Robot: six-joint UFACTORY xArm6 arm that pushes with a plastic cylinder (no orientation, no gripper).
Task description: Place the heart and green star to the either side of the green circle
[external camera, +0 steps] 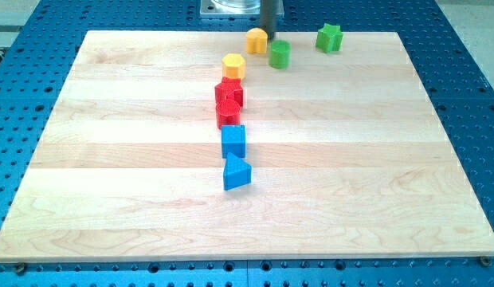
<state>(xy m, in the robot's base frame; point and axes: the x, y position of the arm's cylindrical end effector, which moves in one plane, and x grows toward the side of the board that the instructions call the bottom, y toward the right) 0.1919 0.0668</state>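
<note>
Eight blocks sit on the pale wooden board [111, 159], which lies on a blue perforated table [470, 96]; all of them are gathered in the upper middle of the board.

My rod comes down from the view's top edge as a dark vertical bar. My tip [271, 40] is at the far edge of the board, between the yellow heart [256, 40] and the green circle [280, 54], just beside both. I cannot tell whether it touches either. It is a bare rod with nothing that opens or closes, and nothing is held by it.

Task blocks, as they look:
- Green star [329, 37]: bright green, pointed outline, standing alone at the view's upper right, apart from the green circle.
- Green circle: same green, a short cylinder with a round top face, just below and right of my tip.
- Yellow heart: orange-yellow, rounded top; its lobes are hard to make out at this size. It lies up and left of the green circle, close but not touching as far as I can see.

Other blocks run in a rough column down the middle. Blue cube [233, 141] with a blue triangle [237, 173] just below it. Above them, two red blocks [228, 102] pressed together, shapes unclear. Above those, a yellow hexagon [233, 65], near the top red block.
</note>
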